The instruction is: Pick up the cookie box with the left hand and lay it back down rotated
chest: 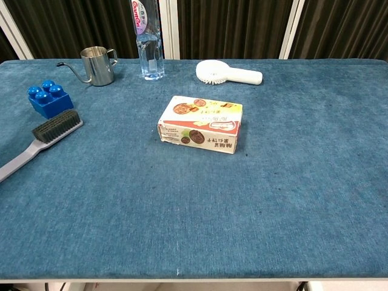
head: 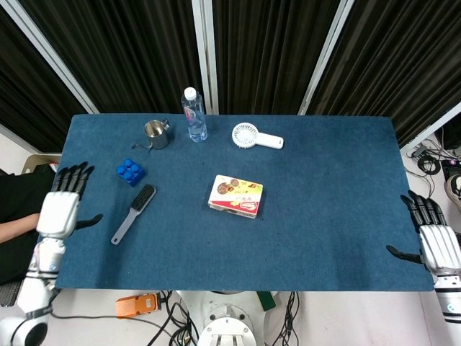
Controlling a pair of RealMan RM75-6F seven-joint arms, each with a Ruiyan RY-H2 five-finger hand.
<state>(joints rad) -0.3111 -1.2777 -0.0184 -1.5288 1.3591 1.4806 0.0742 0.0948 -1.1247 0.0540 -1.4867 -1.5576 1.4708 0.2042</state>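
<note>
The cookie box [head: 236, 196] lies flat near the middle of the blue table, its printed lid up; the chest view shows the cookie box [chest: 200, 124] alone, with no hand near it. My left hand [head: 62, 207] is at the table's left edge, far from the box, fingers spread and holding nothing. My right hand [head: 430, 240] hovers off the table's right edge, also with fingers apart and nothing in it. Neither hand appears in the chest view.
Left of the box lie a grey brush [head: 134, 213] and a blue toy brick [head: 130, 171]. Along the back stand a metal cup [head: 156, 133], a water bottle [head: 193, 115] and a white hairbrush. The table [head: 331, 187] is covered in blue cloth.
</note>
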